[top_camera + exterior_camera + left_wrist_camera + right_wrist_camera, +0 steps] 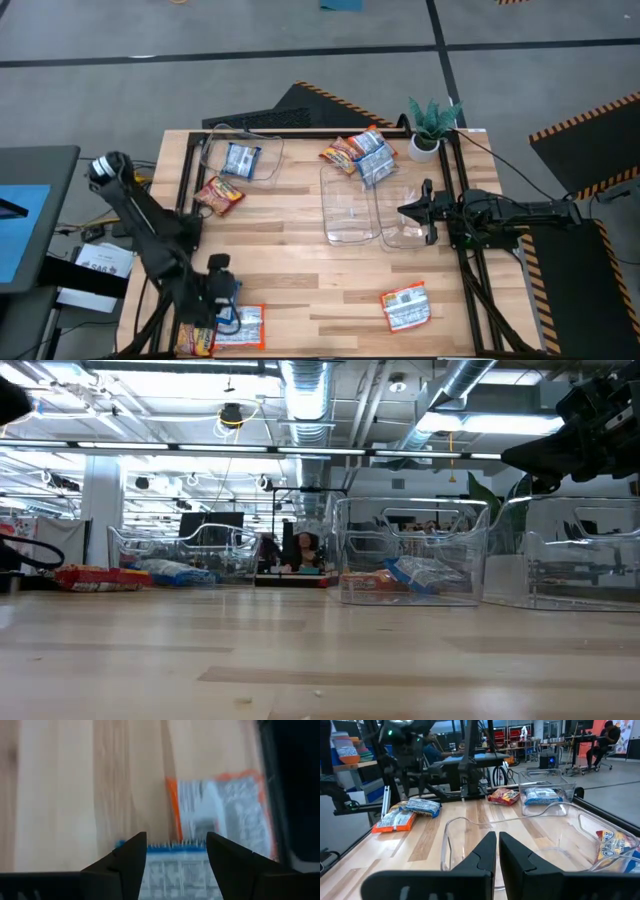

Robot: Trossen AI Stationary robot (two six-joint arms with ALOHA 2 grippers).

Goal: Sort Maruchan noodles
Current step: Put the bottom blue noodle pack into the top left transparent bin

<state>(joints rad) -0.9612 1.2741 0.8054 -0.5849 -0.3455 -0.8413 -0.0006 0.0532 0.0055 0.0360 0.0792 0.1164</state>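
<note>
Our left gripper (pixel 176 851) has its jaws spread, the blue packet (pixel 175 870) between them, overlapping the orange packet (pixel 222 812) just beyond. We should pinch only blue. Right gripper (pixel 497 851) is clenched, empty, over the bin (pixel 530 827).

The wooden table (pixel 300 270) carries noodle packets (pixel 405 307), clear bins (pixel 350 210) and a potted plant (pixel 430 128).

My left gripper (pixel 222 300) hangs low at the near-left corner, fingers spread; my right gripper (pixel 412 210) waits at the right, fingers nearly together
</note>
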